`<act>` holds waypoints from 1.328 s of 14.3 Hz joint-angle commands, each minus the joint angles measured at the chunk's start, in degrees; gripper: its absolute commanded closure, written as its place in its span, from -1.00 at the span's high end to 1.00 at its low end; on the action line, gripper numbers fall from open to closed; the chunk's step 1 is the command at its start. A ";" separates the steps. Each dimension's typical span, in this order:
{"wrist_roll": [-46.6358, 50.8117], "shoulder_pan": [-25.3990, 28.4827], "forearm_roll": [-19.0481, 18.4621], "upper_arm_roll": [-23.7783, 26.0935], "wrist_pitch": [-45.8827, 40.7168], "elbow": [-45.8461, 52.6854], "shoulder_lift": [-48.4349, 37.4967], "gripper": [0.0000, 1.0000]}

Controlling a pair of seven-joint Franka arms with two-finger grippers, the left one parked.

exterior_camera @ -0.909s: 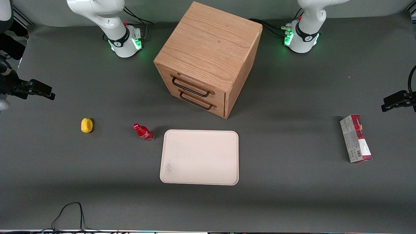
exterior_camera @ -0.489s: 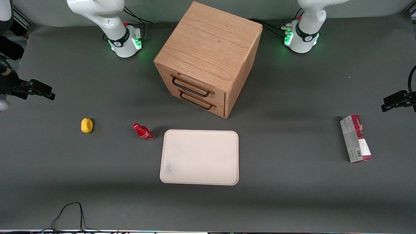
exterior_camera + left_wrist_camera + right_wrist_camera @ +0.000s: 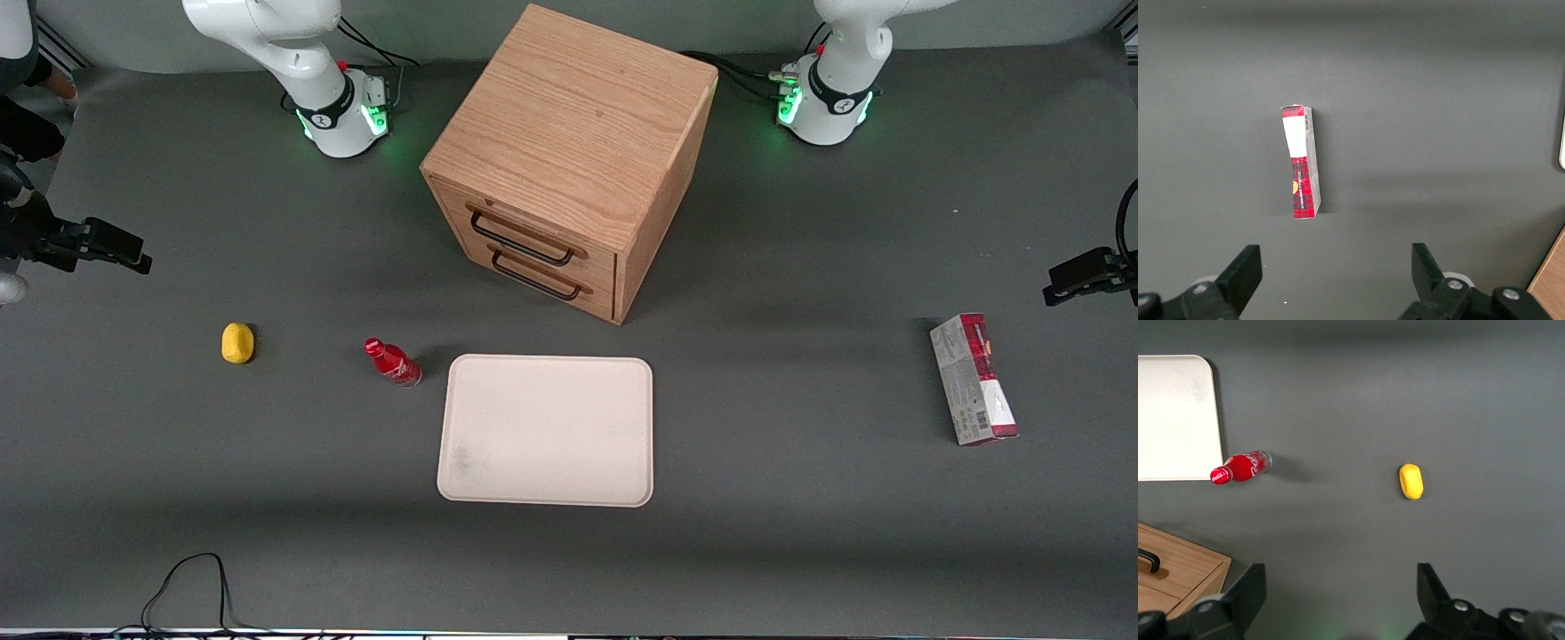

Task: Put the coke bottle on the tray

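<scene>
The small red coke bottle (image 3: 391, 362) stands on the dark table just beside the cream-white tray (image 3: 546, 430), on the side toward the working arm's end. The tray lies flat in front of the drawer cabinet and holds nothing. My right gripper (image 3: 133, 258) hangs high at the working arm's end of the table, well away from the bottle. In the right wrist view the gripper (image 3: 1341, 577) is open with only bare table between its fingers. That view also shows the coke bottle (image 3: 1239, 467) next to a corner of the tray (image 3: 1171, 420).
A yellow lemon-like lump (image 3: 237, 343) (image 3: 1411, 481) lies toward the working arm's end, past the bottle. The wooden drawer cabinet (image 3: 569, 160) stands farther from the front camera than the tray. A red-and-grey carton (image 3: 973, 380) (image 3: 1302, 162) lies toward the parked arm's end.
</scene>
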 commanded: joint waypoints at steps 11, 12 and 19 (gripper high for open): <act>2.74 8.94 3.46 -0.23 5.51 -1.17 1.69 1.00; 5.36 10.35 3.46 -0.14 5.87 -1.26 1.96 1.00; 12.51 18.89 2.67 -0.32 7.36 -5.83 0.38 1.00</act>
